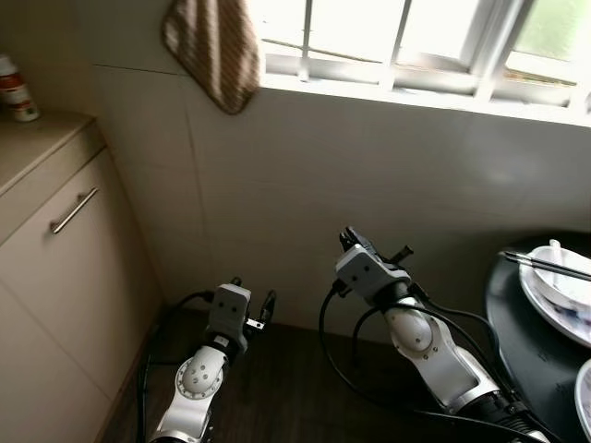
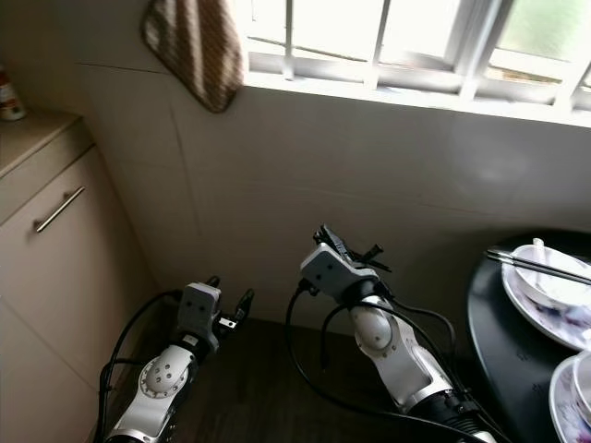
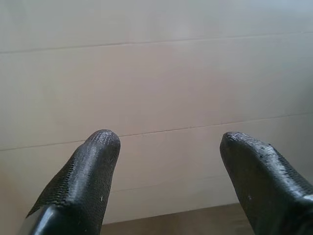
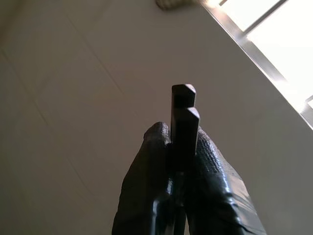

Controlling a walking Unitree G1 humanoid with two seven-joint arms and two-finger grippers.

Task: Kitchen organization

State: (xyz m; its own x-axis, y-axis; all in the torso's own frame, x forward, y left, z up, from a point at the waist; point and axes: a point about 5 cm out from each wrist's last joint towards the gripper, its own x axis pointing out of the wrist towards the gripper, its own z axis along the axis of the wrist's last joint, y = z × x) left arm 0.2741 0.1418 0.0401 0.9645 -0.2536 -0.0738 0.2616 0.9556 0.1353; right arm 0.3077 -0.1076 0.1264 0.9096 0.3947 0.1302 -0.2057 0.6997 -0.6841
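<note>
I had the right gripper clenched on a pair of dark chopsticks, their squared ends poking out past the fingertips and aimed up at the tiled wall under the window. The left gripper was released, fingers apart and holding nothing, low near the dark floor by the cabinet. On the round black table at my right sat a white bowl on a plate, with another pair of chopsticks laid across it. I judged this the carrying step of the tidy-up: next I would need to turn toward wherever the chopsticks belonged and keep the grip tight.
</note>
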